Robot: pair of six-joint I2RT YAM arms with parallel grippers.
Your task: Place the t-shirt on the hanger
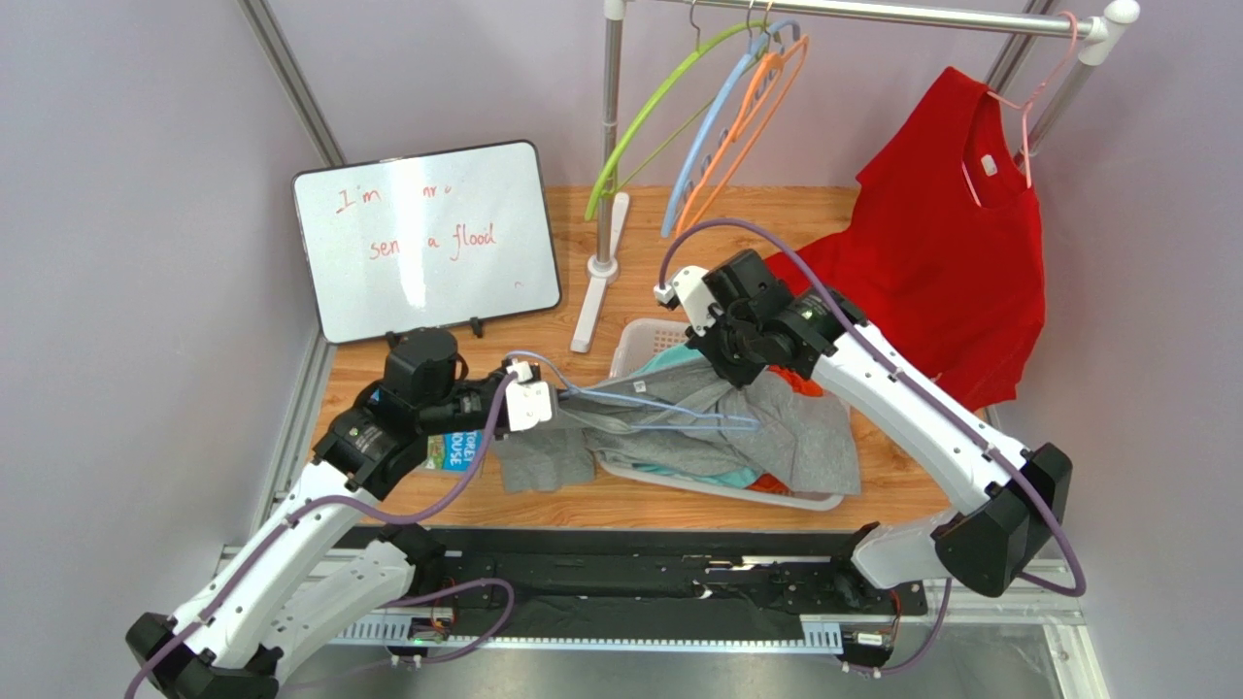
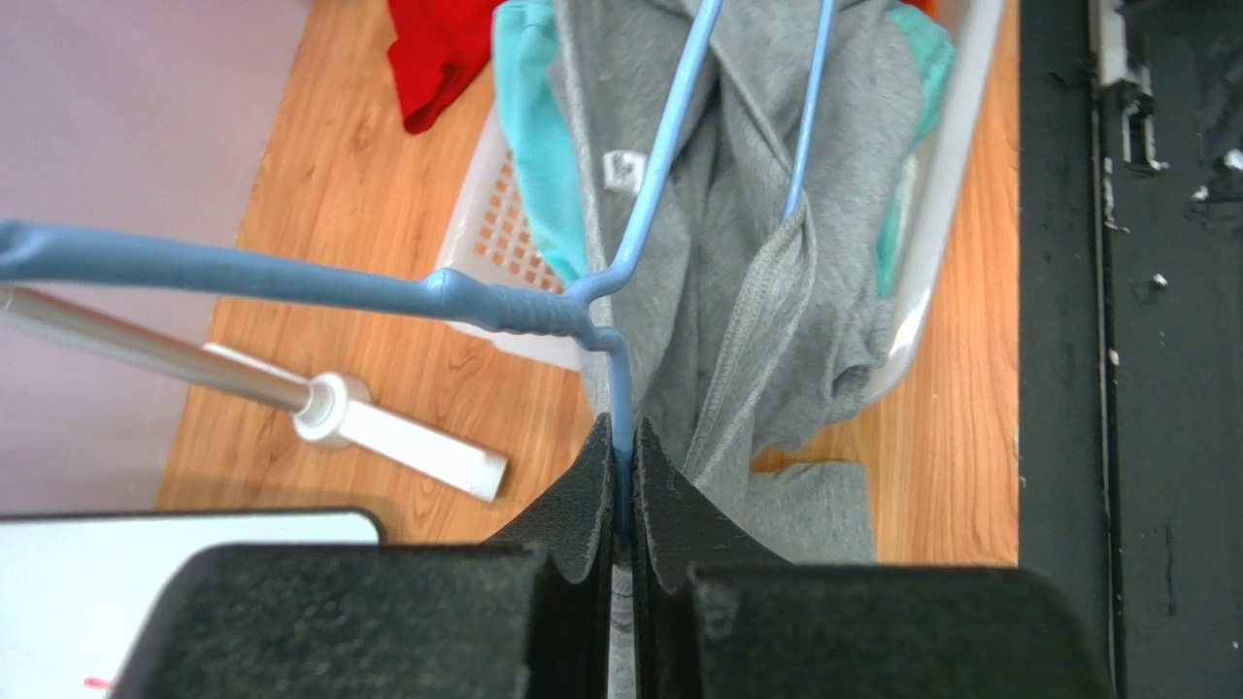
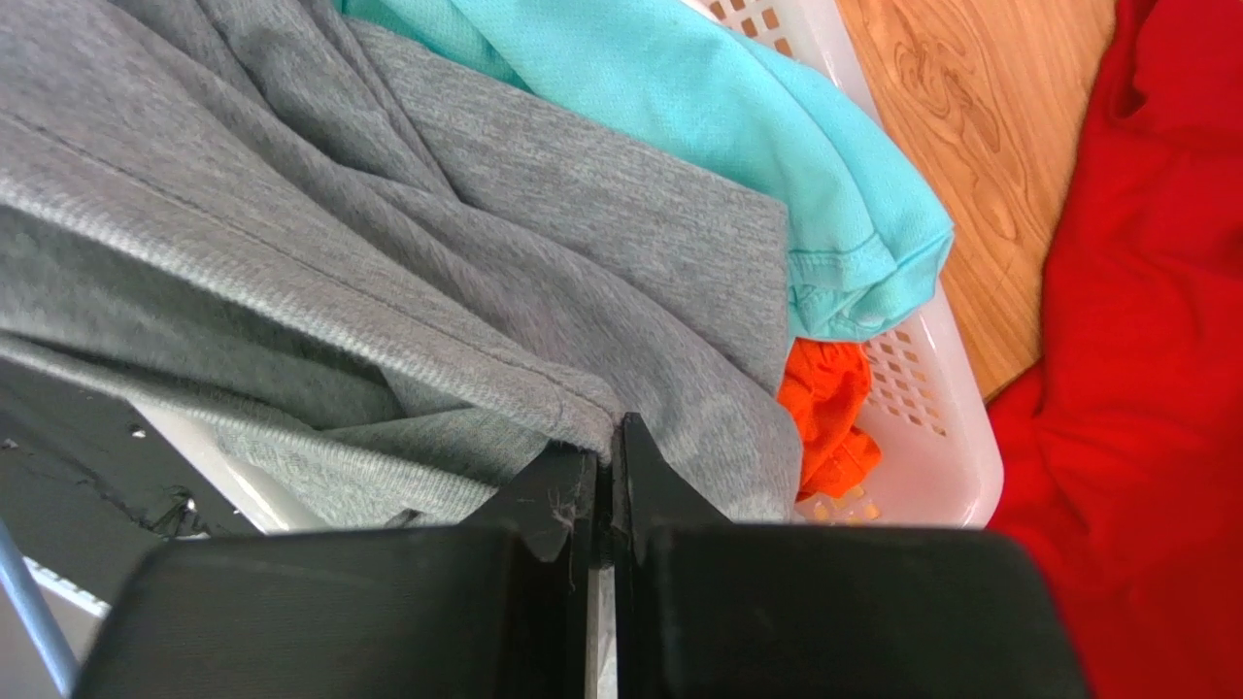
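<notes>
The grey t-shirt (image 1: 800, 434) lies draped over the white basket and spills onto the table. The pale blue hanger (image 1: 660, 402) lies across it, pointing right. My left gripper (image 1: 543, 396) is shut on one arm of the hanger (image 2: 504, 303) just beside its neck, the thin rod pinched between the fingers (image 2: 584, 495). The other arm and the bottom bar run up along the t-shirt (image 2: 744, 219); one ends at a ribbed fold. My right gripper (image 1: 727, 361) sits over the basket. In its wrist view it (image 3: 610, 440) is shut on a hemmed edge of the t-shirt (image 3: 438, 262).
The white laundry basket (image 3: 941, 437) holds a teal garment (image 3: 701, 102) and an orange cloth (image 3: 825, 415). A red t-shirt (image 1: 949, 248) hangs on a pink hanger at the right. A rack (image 1: 610, 146) with coloured hangers and a whiteboard (image 1: 423, 241) stand behind.
</notes>
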